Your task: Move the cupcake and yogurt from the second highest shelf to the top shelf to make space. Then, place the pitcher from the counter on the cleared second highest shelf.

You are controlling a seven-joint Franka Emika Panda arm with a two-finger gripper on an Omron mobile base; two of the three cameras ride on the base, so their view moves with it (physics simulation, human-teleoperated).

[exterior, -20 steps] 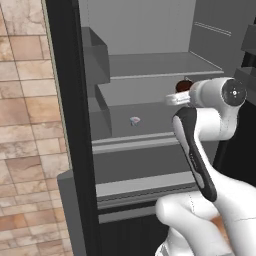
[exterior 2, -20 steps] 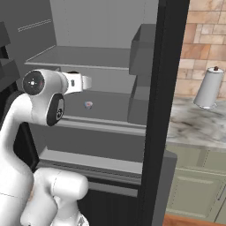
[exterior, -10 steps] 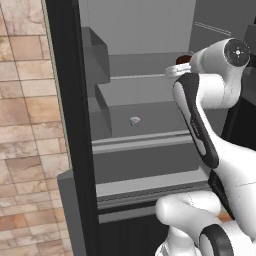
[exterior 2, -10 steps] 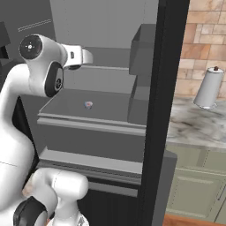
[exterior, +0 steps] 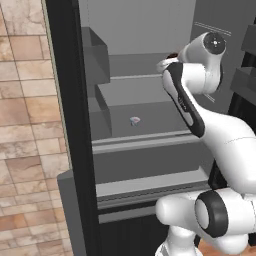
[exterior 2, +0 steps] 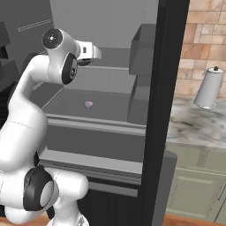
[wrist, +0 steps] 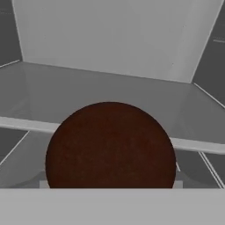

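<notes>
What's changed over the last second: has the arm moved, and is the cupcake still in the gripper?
The arm has risen, carrying the gripper from the second highest shelf up to the level of the top shelf. The cupcake has gone up with it and still sits between the jaws. Unchanged: the yogurt on the second highest shelf, and the base views.

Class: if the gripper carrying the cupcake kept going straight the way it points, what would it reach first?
Probably the fridge's back wall. The gripper points into the fridge with the cupcake between its jaws; nothing else shows ahead above the top shelf, though depth is unclear.
</notes>
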